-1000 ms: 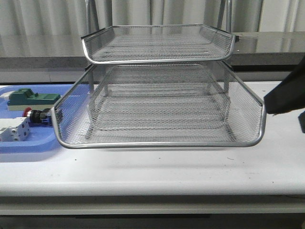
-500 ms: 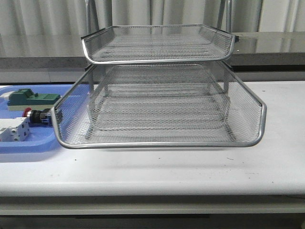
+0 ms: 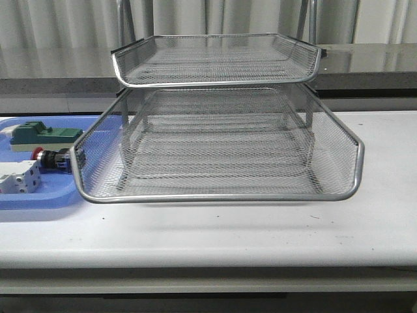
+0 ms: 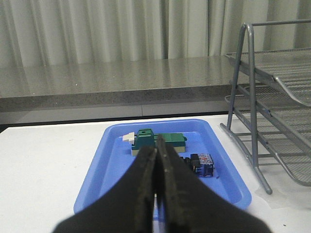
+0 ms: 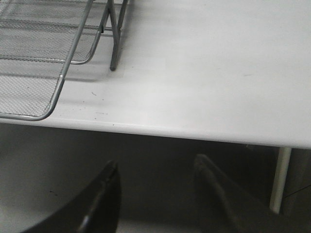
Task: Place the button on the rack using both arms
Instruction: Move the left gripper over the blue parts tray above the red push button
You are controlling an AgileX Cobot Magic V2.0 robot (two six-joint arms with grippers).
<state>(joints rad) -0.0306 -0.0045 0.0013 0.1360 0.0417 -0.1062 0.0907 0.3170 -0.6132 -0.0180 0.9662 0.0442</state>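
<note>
Pale curtains hang behind the white counter [image 3: 215, 235]. At its left end a blue tray [image 3: 39, 199] corrals the parts, so the button [image 3: 51, 158] lies there between the green block [image 3: 45, 135] and the white terminal block [image 3: 18, 177]. My left gripper [image 4: 157, 160] is clenched on nothing, aimed toward that tray. Centre stands the rack [image 3: 218, 150], tiers facing me for loading. My right gripper [image 5: 155, 179] hangs released out past the counter's edge.
</note>
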